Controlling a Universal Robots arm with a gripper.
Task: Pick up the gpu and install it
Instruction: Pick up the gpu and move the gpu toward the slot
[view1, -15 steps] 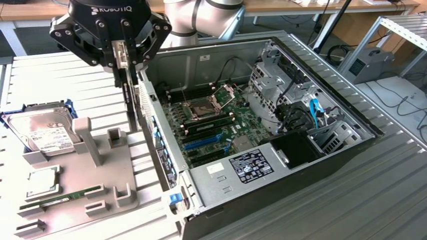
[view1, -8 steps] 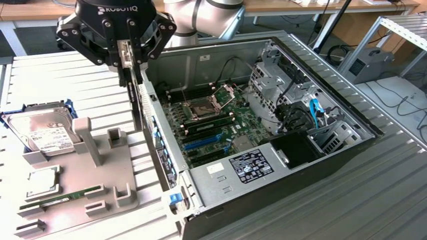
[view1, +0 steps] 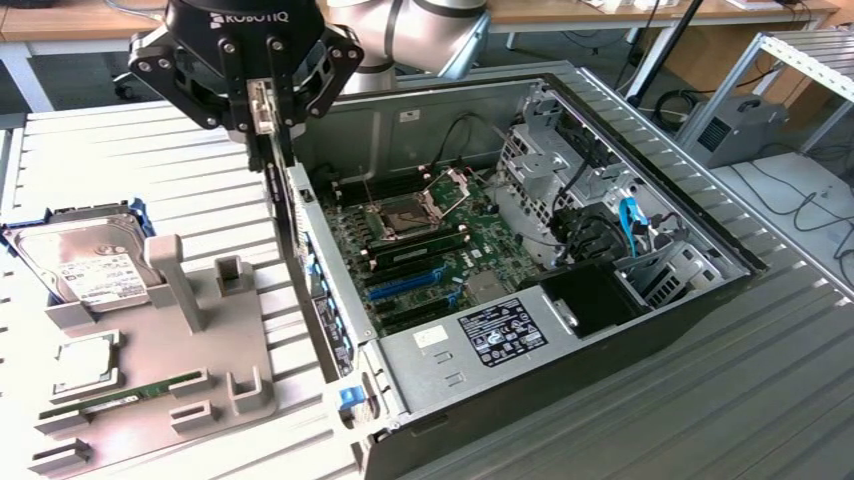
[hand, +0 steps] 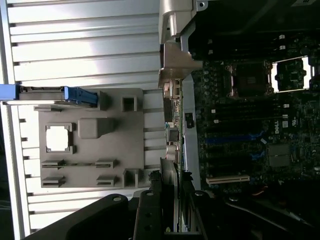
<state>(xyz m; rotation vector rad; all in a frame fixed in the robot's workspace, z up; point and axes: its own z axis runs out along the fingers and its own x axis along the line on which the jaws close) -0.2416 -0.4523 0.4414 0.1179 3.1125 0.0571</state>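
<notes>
Gripping the gpu (view1: 279, 150) edge-on between narrowed fingers (hand: 150, 215), upper left of the frame, hanging just above the rear wall of the open case (view1: 534, 360). Done with the pickup, apparently; yet to seat it in a motherboard (view1: 427, 240) slot.

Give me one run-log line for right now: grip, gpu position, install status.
gripper: fingers shut on gpu | gpu: upright, edge-on, by rear wall of open PC case | install: gpu not seated on motherboard
</notes>
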